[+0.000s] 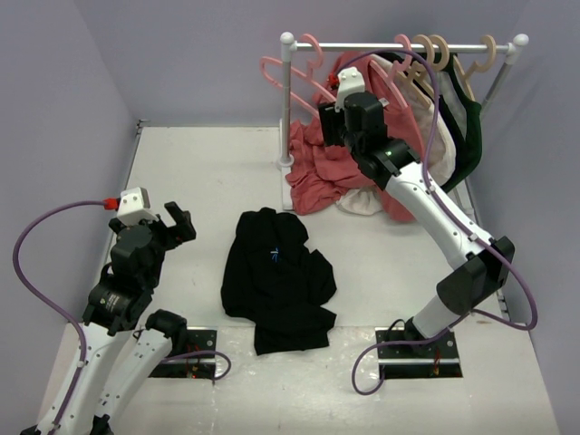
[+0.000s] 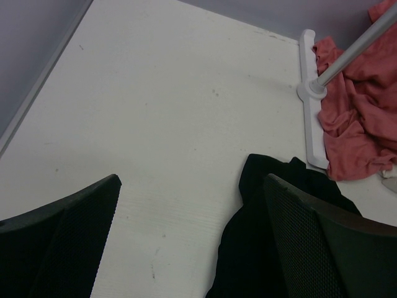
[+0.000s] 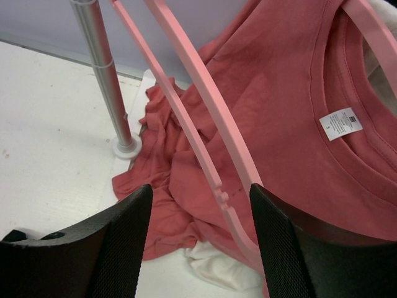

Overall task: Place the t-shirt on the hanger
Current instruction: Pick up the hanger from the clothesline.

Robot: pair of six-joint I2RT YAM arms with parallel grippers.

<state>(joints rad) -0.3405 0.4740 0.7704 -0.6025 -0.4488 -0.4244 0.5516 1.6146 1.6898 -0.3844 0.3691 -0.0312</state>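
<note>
Take the limp t-shirt [image 1: 272,272], crumpled on the bench [image 1: 199,163], near its collar with your wide-spread left gripper [image 2: 192,180]; your right gripper [image 3: 200,189], also spread, straddles the light, stiff hanger [image 3: 197,93] on the rack [image 1: 399,45].

t-shirt [image 1: 272,281]: plain black, with one tiny light-blue mark [image 1: 276,255] near the collar.
hanger [image 3: 198,105]: pale pink, no pattern.
shirt [image 3: 291,112] behind it: salmon-red; neck label [image 3: 342,123] white with dark print.
other hangers [image 1: 435,54] on the rail: pink and beige.
garment [image 1: 469,136] at the far right: dark green.
rail post [image 3: 102,74]: silver-grey.
worktop [image 1: 208,172]: white, faintly speckled.
walls [image 1: 181,54]: pale lilac.
cables [image 1: 45,236]: purple.
left pincer [image 2: 192,180] and right pincer [image 3: 200,192]: black fingers [image 3: 118,248] with a fine mesh pattern.
</note>
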